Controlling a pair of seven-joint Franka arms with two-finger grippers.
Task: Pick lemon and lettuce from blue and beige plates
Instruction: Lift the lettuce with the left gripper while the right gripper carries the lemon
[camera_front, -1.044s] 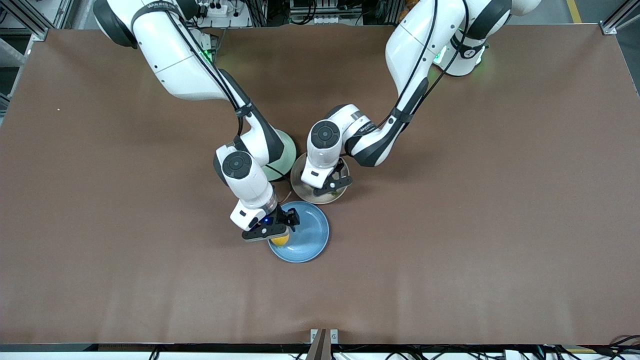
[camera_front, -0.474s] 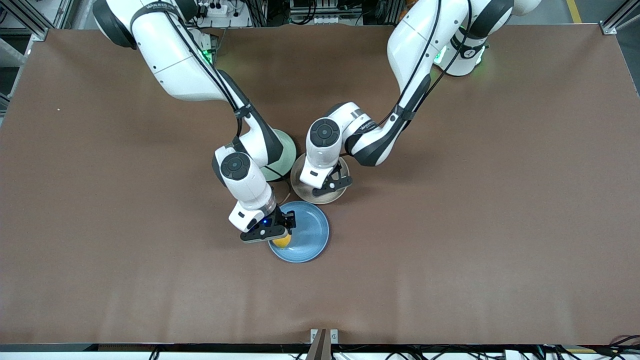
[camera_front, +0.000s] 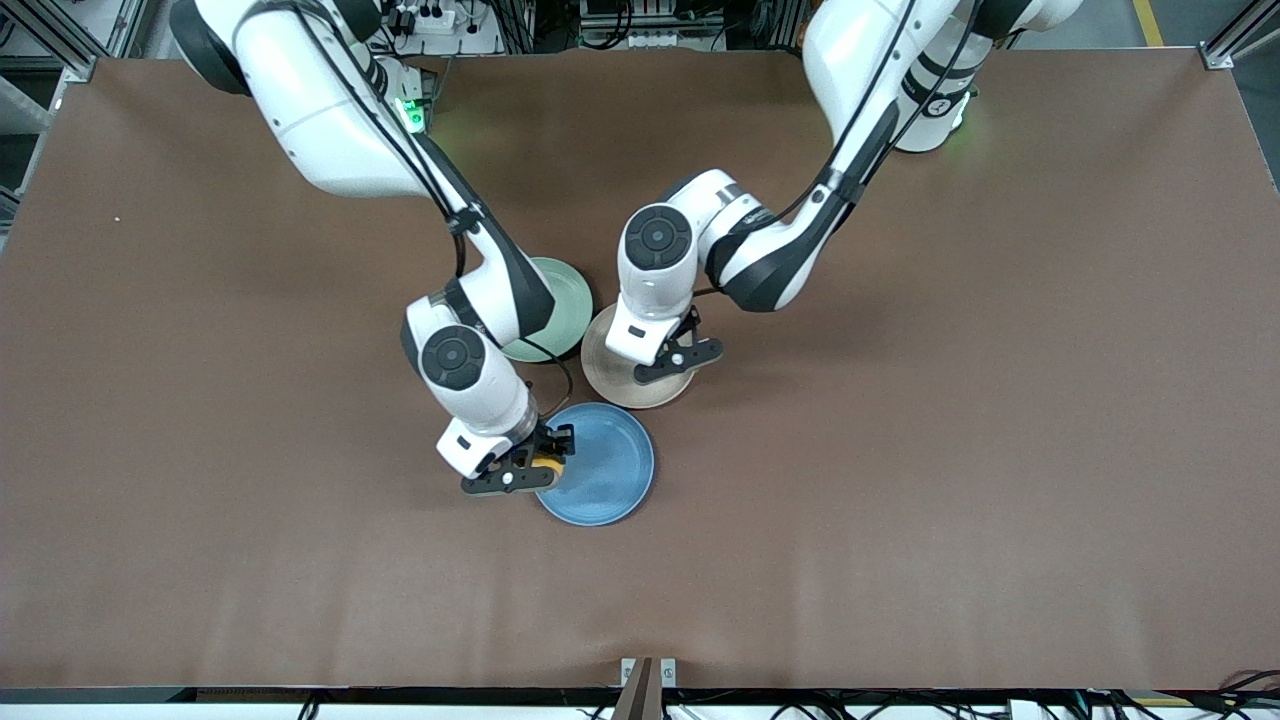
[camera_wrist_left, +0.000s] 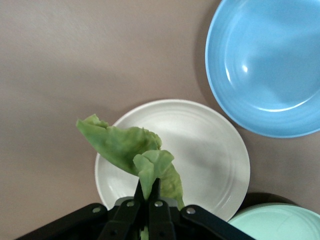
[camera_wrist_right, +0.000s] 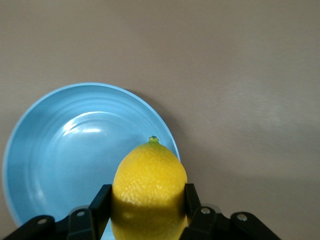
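Note:
My right gripper (camera_front: 540, 463) is shut on the yellow lemon (camera_wrist_right: 149, 192) and holds it up over the edge of the blue plate (camera_front: 610, 470) that lies toward the right arm's end. My left gripper (camera_front: 672, 350) is shut on a green lettuce leaf (camera_wrist_left: 131, 148), which hangs above the beige plate (camera_front: 612, 375). In the front view the lemon (camera_front: 547, 466) shows only as a small yellow patch and the lettuce is hidden under the left hand. Both plates are bare, as the blue plate (camera_wrist_right: 60, 150) and the beige plate (camera_wrist_left: 210, 155) show in the wrist views.
A pale green plate (camera_front: 565, 290) lies beside the beige plate, farther from the front camera than the blue one, partly under the right arm. The three plates sit close together at the table's middle. Brown tabletop (camera_front: 950, 450) spreads around them.
Both grippers have risen from their plates with their loads. The right gripper has lifted the lemon at the blue plate's edge at the right arm's end; the left hand lifted clear of the beige plate.

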